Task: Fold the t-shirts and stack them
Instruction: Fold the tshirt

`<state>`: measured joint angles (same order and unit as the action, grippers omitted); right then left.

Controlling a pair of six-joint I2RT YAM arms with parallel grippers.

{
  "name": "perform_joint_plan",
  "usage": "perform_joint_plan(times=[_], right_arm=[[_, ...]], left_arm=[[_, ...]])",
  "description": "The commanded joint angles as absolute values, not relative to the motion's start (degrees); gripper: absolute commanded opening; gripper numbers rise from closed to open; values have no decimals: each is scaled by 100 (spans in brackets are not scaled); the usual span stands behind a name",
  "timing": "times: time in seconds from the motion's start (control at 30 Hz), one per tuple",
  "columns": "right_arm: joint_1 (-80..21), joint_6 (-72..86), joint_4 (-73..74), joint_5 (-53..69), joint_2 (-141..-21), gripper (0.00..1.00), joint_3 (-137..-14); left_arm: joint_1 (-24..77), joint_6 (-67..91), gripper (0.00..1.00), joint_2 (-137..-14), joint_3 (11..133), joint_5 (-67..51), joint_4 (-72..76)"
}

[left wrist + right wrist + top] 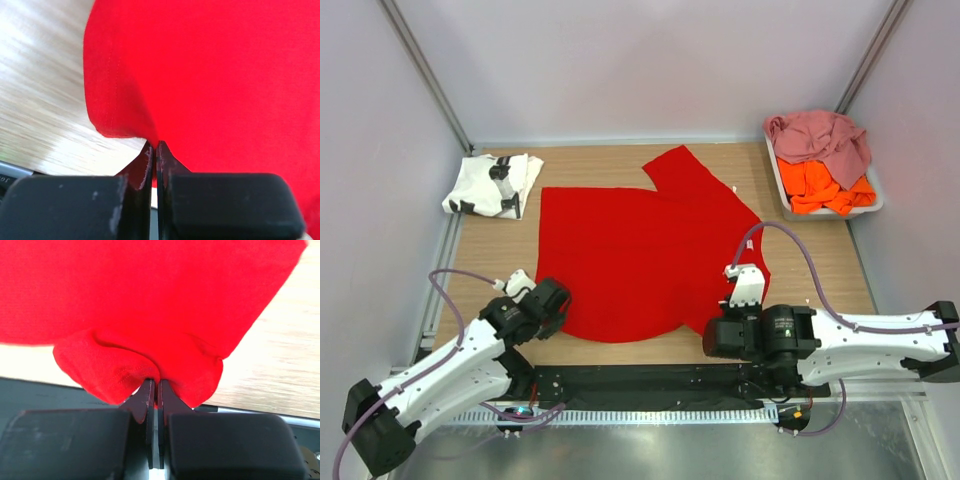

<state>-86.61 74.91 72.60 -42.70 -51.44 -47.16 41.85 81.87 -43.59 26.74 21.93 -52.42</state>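
Near edge: left gripper (154,146) is closed on the near-left hem corner of the red tee (640,250). Only a thin lip of cloth sits between the jaws. Right gripper (154,382) is closed on the near-right corner, with a thicker, bunched wad of cloth in its pinch.

Middle: red tee lies spread flat on the worktop (600,160), one sleeve pointing to the far side.

Far: white tee (492,185) lies folded at far left. Tray (873,205) at far right holds the pink tee (820,135) and orange tee (825,185), both crumpled.

Risks, as judged:
- Left pinch is shallow, so the hem may slip out on lifting.
- The two grips are uneven, so one side may lead and the fold come out skewed.
- The right wad may hold more than one layer, leaving a crease.
- Cloth dragging on the worktop could shift the far sleeve.
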Motion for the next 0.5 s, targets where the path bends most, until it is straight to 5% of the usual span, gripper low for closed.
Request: perform_joint_plan(times=[0.0, 0.47], right_arm=[[-8106, 7007, 7033, -4483, -5378, 1, -5324], [-5381, 3307, 5107, -3885, -6670, 1, -6134]], left_arm=[[4148, 7656, 0, -4394, 3277, 2356, -5581], [2708, 5125, 0, -5930, 4490, 1468, -4834]])
